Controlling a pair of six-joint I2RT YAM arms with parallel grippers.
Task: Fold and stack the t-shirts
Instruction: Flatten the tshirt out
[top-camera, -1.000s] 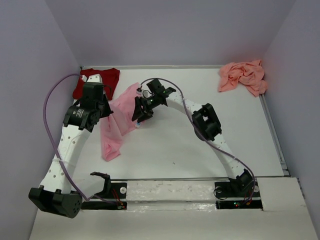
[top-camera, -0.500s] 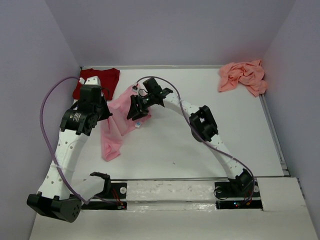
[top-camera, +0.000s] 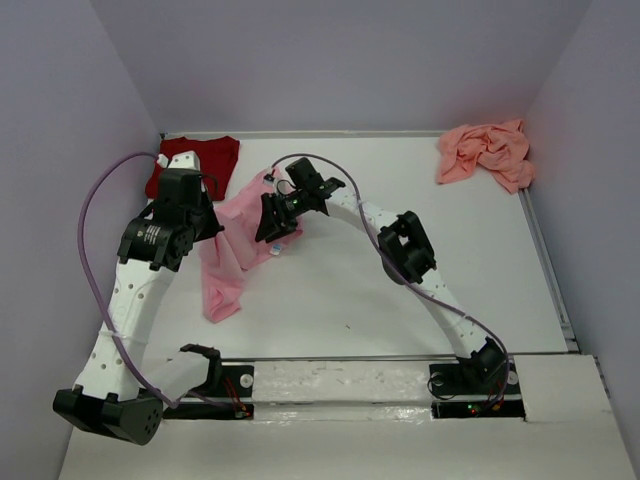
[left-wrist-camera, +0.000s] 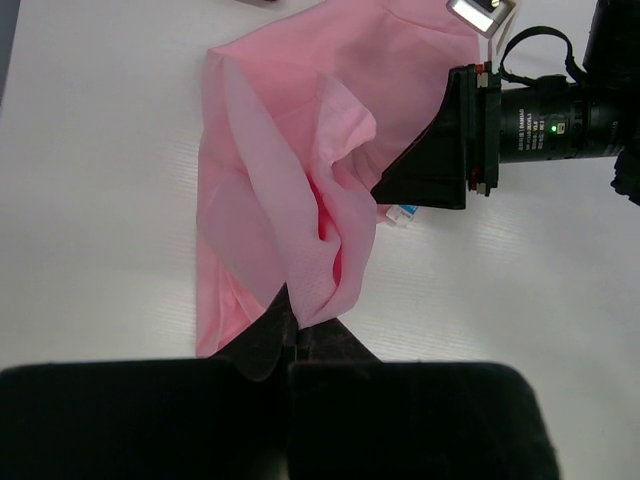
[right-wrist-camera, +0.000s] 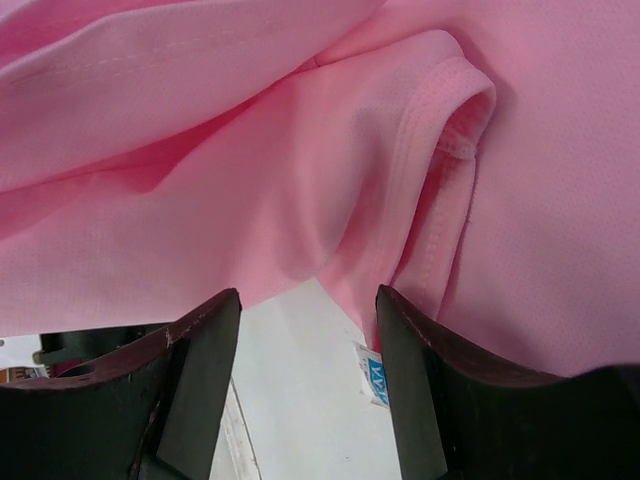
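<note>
The light pink t-shirt (top-camera: 228, 262) lies crumpled left of the table's centre. My left gripper (top-camera: 208, 226) is shut on a bunched fold of it (left-wrist-camera: 330, 280), with the jaws (left-wrist-camera: 298, 325) pressed together on the cloth. My right gripper (top-camera: 271, 229) is open at the shirt's right edge. Its fingers (right-wrist-camera: 205, 330) straddle the hem beside the ribbed collar (right-wrist-camera: 432, 170), and the small white neck label (right-wrist-camera: 372, 375) shows between them. The dark red t-shirt (top-camera: 216, 157) lies flat at the back left. The salmon-pink t-shirt (top-camera: 487, 152) is heaped at the back right.
A purple cable (top-camera: 96, 215) loops off the left arm near the left wall. A raised rail (top-camera: 545, 250) runs along the table's right edge. Both arm bases sit on the white strip (top-camera: 340, 385) at the near edge.
Both grippers have shifted slightly left over the pink t-shirt, and the cloth has bunched a little between them. The left gripper has kept its hold.
</note>
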